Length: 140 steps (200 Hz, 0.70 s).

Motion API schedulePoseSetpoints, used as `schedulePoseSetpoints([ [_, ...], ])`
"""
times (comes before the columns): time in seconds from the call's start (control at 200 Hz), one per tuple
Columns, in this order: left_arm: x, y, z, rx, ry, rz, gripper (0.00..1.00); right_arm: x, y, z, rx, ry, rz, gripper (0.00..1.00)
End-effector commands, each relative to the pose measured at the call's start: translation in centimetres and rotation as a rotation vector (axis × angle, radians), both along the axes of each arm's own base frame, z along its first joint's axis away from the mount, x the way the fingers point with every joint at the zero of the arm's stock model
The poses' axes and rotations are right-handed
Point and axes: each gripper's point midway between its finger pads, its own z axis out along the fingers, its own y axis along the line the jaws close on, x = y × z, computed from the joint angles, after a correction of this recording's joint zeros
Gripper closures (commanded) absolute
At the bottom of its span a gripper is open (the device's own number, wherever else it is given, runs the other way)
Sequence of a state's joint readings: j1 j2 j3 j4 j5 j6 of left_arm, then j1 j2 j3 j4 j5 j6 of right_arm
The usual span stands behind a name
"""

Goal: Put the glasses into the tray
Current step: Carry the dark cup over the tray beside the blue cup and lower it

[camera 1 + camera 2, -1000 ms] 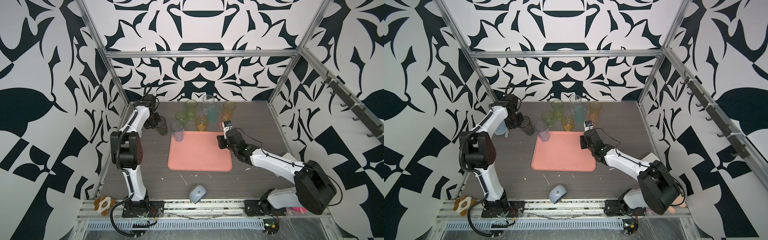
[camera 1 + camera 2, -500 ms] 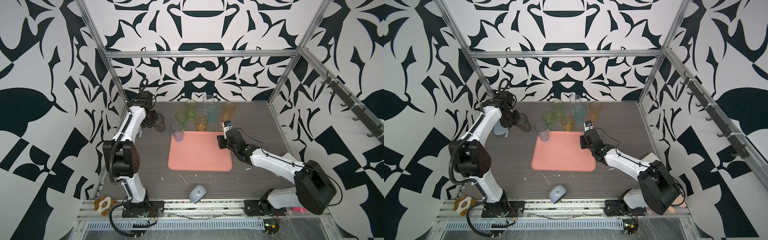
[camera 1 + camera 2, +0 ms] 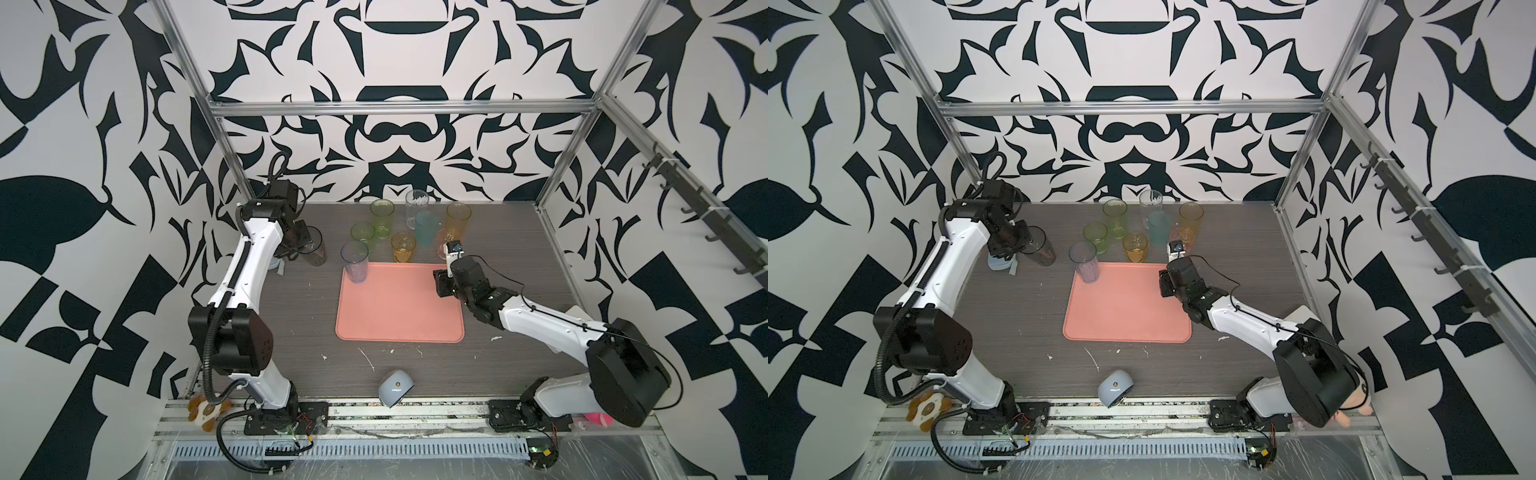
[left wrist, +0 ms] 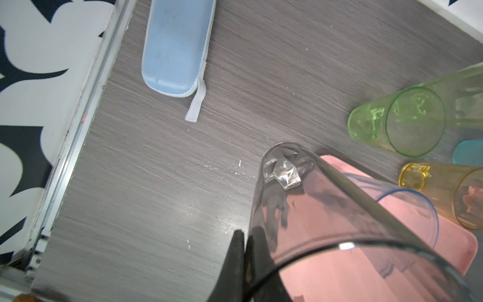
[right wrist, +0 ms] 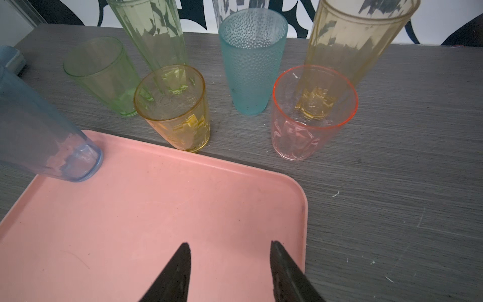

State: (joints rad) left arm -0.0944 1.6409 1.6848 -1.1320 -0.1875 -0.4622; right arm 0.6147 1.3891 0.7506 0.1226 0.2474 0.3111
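While my left gripper (image 4: 245, 236) pinches the grey glass (image 4: 326, 214) by its rim, left of the tray (image 5: 130, 222), my right gripper (image 5: 230, 244) hangs spread over the tray's corner.

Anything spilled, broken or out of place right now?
Nothing spilled or broken. Two stray items: a pale-blue mouse-like object at the front of the table, and a pale-blue case beside the left gripper, which pinches the grey glass by its rim.

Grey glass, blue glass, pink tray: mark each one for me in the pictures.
grey glass (image 3: 316, 253): in a top view, on its side wall below the rim.
blue glass (image 5: 39, 125): in the right wrist view, on the middle of its side wall.
tray (image 3: 399, 307): in a top view, on its bare floor near the middle.
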Motion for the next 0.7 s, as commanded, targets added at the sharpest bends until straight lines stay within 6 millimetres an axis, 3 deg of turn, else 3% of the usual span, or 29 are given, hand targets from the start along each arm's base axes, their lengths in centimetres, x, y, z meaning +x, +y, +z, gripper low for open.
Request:
schedulePoseSetpoints([
  [0.0, -2.4, 0.0, 0.3, 0.022, 0.036, -0.017, 1.00, 1.0, 0.4, 1.7, 0.026, -0.038, -0.010, 0.48],
  [0.695, -6.7, -3.9, -2.0, 0.034, 0.124, -0.155, 1.00, 1.2, 0.5, 1.2, 0.014, -0.027, -0.010, 0.49],
])
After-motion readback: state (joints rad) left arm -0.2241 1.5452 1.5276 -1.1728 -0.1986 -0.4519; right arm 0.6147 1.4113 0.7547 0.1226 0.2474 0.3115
